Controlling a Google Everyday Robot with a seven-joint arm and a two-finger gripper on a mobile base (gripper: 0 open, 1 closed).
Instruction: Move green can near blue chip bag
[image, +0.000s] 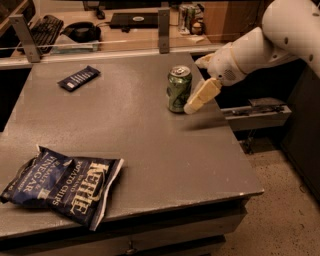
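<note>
The green can (178, 89) stands upright on the grey table (140, 135), right of its middle toward the back. The blue chip bag (62, 183) lies flat at the front left corner, white "Kettle" lettering up. My gripper (200, 97) comes in from the right on a white arm (260, 45). Its tan finger (202, 95) sits just to the right of the can, close beside it or touching it. The can is not held.
A small flat dark blue snack bar wrapper (78, 78) lies at the back left. A glass partition with metal posts (163, 22) runs along the table's far edge. The table's right edge (240, 150) drops to the floor. A metal ledge (257, 112) sticks out at right.
</note>
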